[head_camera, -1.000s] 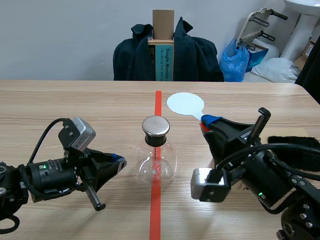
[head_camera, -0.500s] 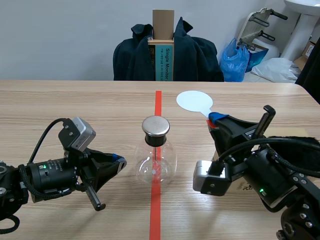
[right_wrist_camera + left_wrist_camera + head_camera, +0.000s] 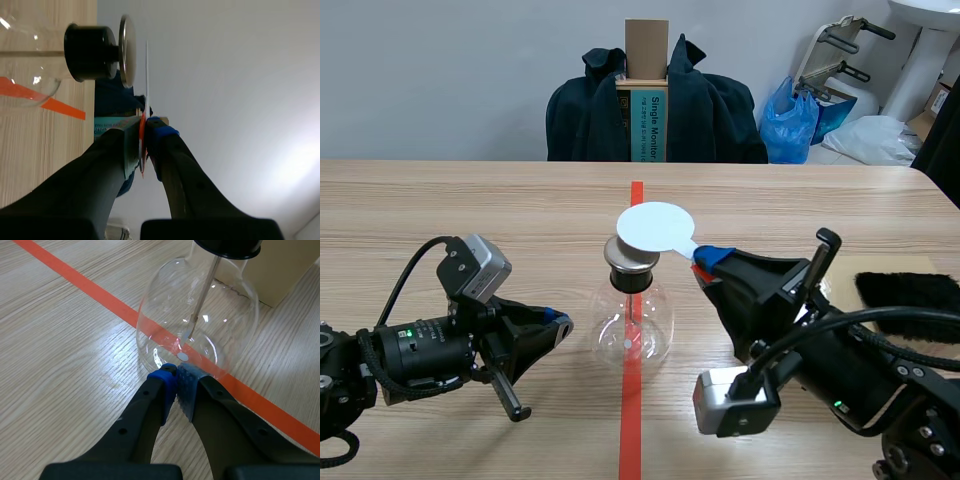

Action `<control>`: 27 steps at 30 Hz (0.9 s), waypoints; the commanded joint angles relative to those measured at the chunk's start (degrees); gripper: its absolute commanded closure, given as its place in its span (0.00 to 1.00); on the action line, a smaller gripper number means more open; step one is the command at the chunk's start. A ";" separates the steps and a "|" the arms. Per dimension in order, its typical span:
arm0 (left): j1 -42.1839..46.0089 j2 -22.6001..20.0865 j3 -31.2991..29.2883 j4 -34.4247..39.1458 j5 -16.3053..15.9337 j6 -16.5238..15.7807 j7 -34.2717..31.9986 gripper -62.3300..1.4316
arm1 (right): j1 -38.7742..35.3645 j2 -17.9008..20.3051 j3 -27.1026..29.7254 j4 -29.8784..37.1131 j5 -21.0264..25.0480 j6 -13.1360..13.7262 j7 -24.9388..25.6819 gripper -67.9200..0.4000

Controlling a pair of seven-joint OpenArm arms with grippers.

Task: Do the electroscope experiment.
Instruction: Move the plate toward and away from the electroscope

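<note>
Evidently judged glass electroscope (image 3: 637, 322) fragile, best taken at stopper (image 3: 631, 280); found right gripper (image 3: 710, 259) clamping light disc (image 3: 655, 226), left gripper (image 3: 176, 376) closed empty.

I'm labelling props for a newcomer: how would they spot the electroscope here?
Follow the orange-red tape line down the wooden table. On it, under the white paddle, stands the electroscope: a clear round flask, black stopper, metal cap. Nothing else is glass.

Flask (image 3: 638, 325) top blocked by white disc (image 3: 654, 226) over its cap. Left gripper (image 3: 560, 322) crowds its 9 o'clock, right gripper (image 3: 708, 260) its 2 o'clock. Counter (image 3: 520, 210) at 12 o'clock open. Black cloth (image 3: 910, 295) out at 3 o'clock.
</note>
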 commanded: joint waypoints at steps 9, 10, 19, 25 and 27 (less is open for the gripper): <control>-0.13 0.31 -0.42 0.83 -0.39 0.04 -0.98 0.93 | 0.72 0.31 0.07 0.63 0.61 -0.61 4.96 0.98; -0.13 0.31 -0.42 0.83 -0.39 0.04 -0.98 0.93 | 0.72 0.31 0.07 0.63 0.61 -0.61 5.38 0.98; -0.13 0.31 -0.42 0.83 -0.39 0.04 -0.98 0.93 | 0.72 0.31 0.07 0.63 0.61 -0.61 7.02 0.98; -0.13 0.31 -0.42 0.83 -0.39 0.04 -0.98 0.93 | 0.72 0.31 0.07 0.63 0.61 -0.61 6.91 0.98; -0.13 0.31 -0.42 0.83 -0.39 0.04 -0.98 0.93 | 0.72 0.31 0.07 0.63 0.61 -0.61 6.25 0.98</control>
